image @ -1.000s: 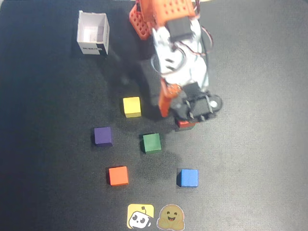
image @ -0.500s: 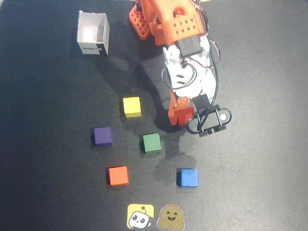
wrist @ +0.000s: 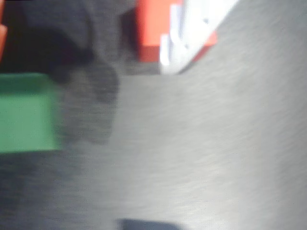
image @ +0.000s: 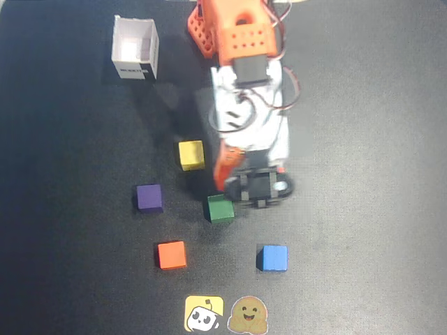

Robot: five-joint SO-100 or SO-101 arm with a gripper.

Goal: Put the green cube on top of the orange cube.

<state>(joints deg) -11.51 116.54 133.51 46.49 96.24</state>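
The green cube (image: pixel 221 209) sits on the black mat in the middle of the overhead view. The orange cube (image: pixel 171 255) lies apart from it, below and to the left. My gripper (image: pixel 237 190) hangs just above and right of the green cube, its wrist covering the cube's upper right corner. The wrist view is blurred. There the green cube (wrist: pixel 26 112) fills the left edge. The gripper (wrist: pixel 95 41) stands open over bare mat, and a white finger (wrist: pixel 153 24) shows at the top, in front of a red cube. Nothing is between the jaws.
Around the green cube lie a yellow cube (image: pixel 191 155), a purple cube (image: pixel 149 198) and a blue cube (image: pixel 272 257). A white open box (image: pixel 135 49) stands at the top left. Two stickers (image: pixel 204 313) mark the mat's bottom edge.
The arm has swung left from the right side and now hangs by the green cube. A red cube seen beside the gripper earlier is now mostly hidden under the arm in the overhead view.
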